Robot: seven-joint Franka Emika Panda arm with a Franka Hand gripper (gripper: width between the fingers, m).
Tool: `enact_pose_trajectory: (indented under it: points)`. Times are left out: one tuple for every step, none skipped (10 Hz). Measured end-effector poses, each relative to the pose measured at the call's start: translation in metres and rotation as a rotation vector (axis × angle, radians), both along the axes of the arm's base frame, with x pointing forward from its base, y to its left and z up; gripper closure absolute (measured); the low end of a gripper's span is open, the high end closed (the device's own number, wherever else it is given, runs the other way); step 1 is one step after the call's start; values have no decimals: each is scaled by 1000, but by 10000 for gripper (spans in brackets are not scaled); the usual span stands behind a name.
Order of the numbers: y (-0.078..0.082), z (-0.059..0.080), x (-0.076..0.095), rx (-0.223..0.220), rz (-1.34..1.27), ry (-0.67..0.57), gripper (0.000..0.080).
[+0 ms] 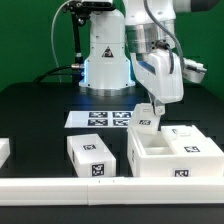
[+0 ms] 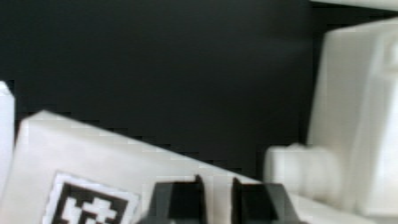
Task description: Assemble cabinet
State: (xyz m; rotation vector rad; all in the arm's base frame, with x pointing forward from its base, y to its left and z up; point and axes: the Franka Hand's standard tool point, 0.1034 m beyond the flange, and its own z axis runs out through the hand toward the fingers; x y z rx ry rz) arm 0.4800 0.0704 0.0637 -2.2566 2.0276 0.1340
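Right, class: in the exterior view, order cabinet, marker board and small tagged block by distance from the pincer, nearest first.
1. Large white plastic cabinet, just under the pincer.
2. Flat white marker board, exterior view's left.
3. Small white tagged block, farther left.

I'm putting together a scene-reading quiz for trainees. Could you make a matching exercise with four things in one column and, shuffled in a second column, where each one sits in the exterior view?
Things
1. cabinet
2. marker board
3. small tagged block
4. pincer

Places
A. lying flat on the table in front of the arm's base
B. hanging from the arm, low over a far corner of the big frame
C. at the exterior view's right, compartments open upward
D. near the front, to the exterior view's left of the big frame

Pairs: 1-C, 2-A, 3-D, 4-B
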Motion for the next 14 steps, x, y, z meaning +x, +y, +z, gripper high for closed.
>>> enact_pose_trajectory:
  points:
    - [0,-1,0,-1,1,-1,735]
    - [4,-1,0,0,11,0,735]
    - [9,0,-1,2,26,-1,735]
    - [11,1,-2,3,49,-6,735]
    - [11,1,-2,-1,113,-18,735]
    - [11,-1,-2,-3,155,-24,735]
    - [11,-1,-2,-2,144,-22,735]
    - [11,-1,-2,-3,147,-22,735]
    - [11,-2,-2,-3,148,-22,735]
    - [11,-2,-2,-4,148,-22,736]
    - [9,-3,6,-6,157,-28,736]
    - [10,-2,18,-8,162,-41,736]
    - [9,-1,27,-11,190,-55,743]
    - [7,0,30,-13,228,-68,743]
